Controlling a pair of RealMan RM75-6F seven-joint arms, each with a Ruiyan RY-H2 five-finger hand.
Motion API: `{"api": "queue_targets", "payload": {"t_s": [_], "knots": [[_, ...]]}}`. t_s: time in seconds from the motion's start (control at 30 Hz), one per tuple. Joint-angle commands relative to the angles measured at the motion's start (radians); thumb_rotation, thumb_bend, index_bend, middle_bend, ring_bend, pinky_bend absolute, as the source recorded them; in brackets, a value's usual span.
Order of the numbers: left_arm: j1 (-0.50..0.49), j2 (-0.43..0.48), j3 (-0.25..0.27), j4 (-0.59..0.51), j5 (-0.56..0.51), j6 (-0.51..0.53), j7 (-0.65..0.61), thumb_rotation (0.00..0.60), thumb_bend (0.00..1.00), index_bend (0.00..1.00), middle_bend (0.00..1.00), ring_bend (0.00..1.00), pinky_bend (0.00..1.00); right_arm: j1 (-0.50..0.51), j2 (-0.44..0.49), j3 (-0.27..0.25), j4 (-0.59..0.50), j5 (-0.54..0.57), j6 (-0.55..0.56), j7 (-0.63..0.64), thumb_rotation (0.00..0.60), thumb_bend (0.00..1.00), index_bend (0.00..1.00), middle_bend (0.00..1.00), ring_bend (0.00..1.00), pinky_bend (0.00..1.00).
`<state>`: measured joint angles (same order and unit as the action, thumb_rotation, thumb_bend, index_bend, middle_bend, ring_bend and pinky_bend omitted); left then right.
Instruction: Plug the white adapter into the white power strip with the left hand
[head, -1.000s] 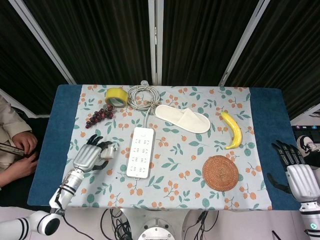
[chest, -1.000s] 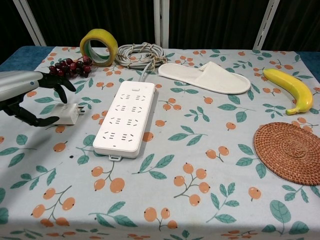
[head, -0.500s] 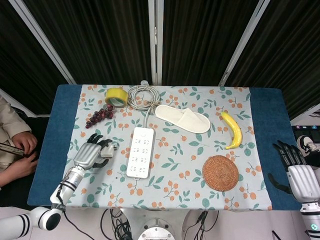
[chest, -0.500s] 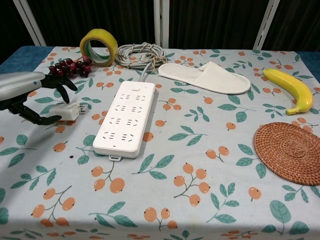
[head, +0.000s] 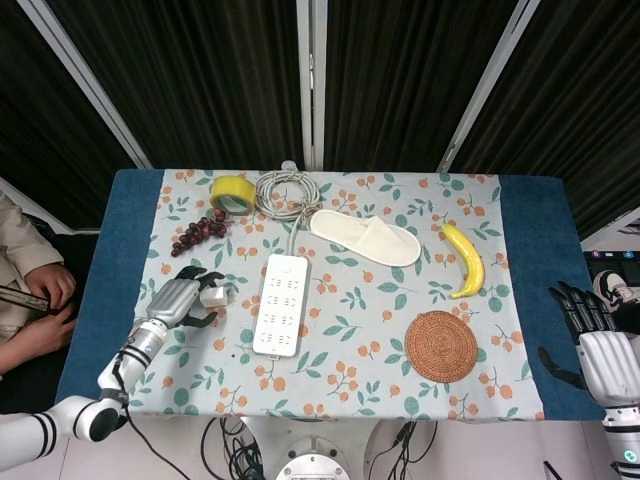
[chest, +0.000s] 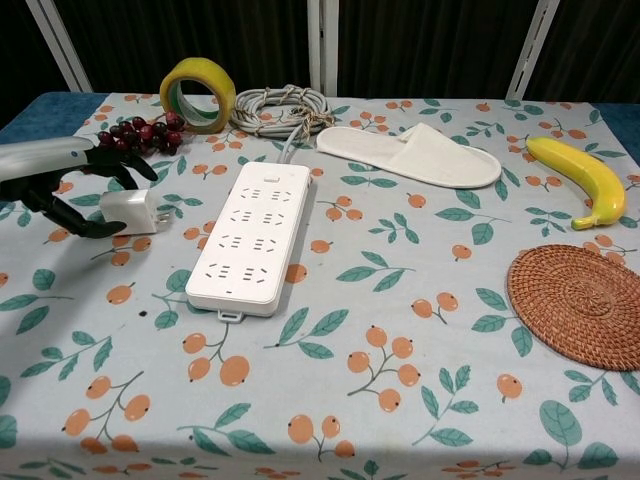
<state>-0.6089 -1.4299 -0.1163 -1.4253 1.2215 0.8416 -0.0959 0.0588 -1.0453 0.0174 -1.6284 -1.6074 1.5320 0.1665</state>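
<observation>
the left hand (chest: 60, 180) has the small white plastic adapter (chest: 130, 212) between its open dark fingers, resting on the floral-clothed desk (chest: 400, 400). the long white power strip (chest: 251, 236) lies flat just to that hand's right, apart from it. the right hand (head: 600, 350) hangs with fingers spread, empty, past the desk's far right edge.

Bare cloth btwn adapter (chest: 130, 211) & power strip (chest: 249, 238), grapes (chest: 140, 133) behind

Adapter resting left of the strip
Your white adapter (chest: 130, 211) sat unpinched, on the cloth; the white power strip (chest: 250, 236) lay flat, sockets up.
</observation>
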Motion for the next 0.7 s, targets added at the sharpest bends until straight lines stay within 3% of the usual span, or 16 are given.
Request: {"api": "queue_targets", "payload": {"t_s": [0.03, 0.2, 0.47, 0.7], "knots": [[-0.005, 0.007, -0.012, 0.020, 0.016, -0.006, -0.044, 0.562, 0.34, 0.18, 0.30, 0.08, 0.01, -0.001, 0.000, 0.000, 0.000, 0.000, 0.001, 0.000, 0.600, 0.25, 0.00, 0.01, 0.00, 0.00], [0.025, -0.017, -0.011, 0.046, 0.060, 0.084, -0.067, 0.600, 0.34, 0.23, 0.31, 0.08, 0.02, -0.002, 0.001, 0.000, -0.002, 0.002, 0.001, -0.002, 0.600, 0.25, 0.00, 0.01, 0.00, 0.00], [0.064, -0.082, 0.008, 0.108, 0.080, 0.165, -0.051, 0.600, 0.26, 0.30, 0.33, 0.16, 0.09, 0.000, 0.002, 0.001, -0.004, 0.001, -0.003, -0.003, 0.600, 0.25, 0.00, 0.01, 0.00, 0.00], [0.096, -0.149, 0.010, 0.187, 0.110, 0.218, -0.166, 0.600, 0.26, 0.35, 0.38, 0.21, 0.13, -0.003, 0.001, 0.000, -0.002, 0.000, 0.001, -0.002, 0.600, 0.25, 0.00, 0.01, 0.00, 0.00]]}}
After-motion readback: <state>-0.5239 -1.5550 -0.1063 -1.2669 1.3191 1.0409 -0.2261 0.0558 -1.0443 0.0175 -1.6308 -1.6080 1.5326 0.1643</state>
